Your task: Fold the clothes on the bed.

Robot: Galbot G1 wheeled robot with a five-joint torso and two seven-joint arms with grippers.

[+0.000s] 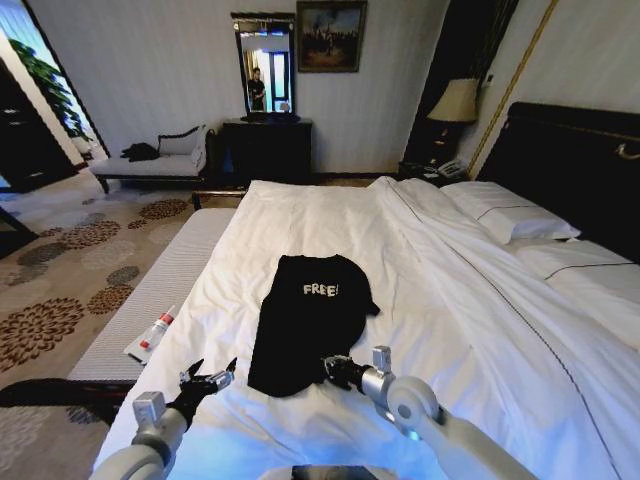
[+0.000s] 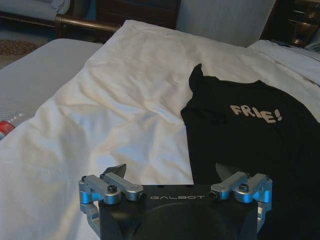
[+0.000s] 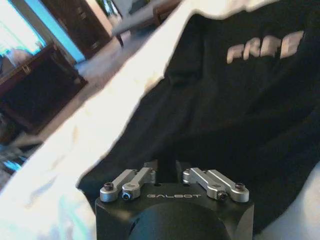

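The black T-shirt [image 1: 305,320] lies on the white duvet of the bed [image 1: 450,290], its long axis running away from the robot toward the far end of the bed, the "FREE" lettering at the far part and the hem nearest the arms; it looks already narrowed, though the right sleeve still sticks out. The right gripper [image 1: 330,368] is the nearer one — it sits right at the hem's near right corner, and in the right wrist view [image 3: 167,167] its fingers are drawn close together over dark cloth, though whether fabric is actually pinched between them cannot be made out. The left gripper [image 1: 208,380] rests just beside the shirt's left edge over bare duvet, fingers spread wide apart and holding nothing; in the left wrist view [image 2: 172,172] the shirt [image 2: 250,135] lies ahead and toward the inner side of those fingers. So, as a judgement, the fold turns on the hem — lifted along the shirt's length toward the lettering.
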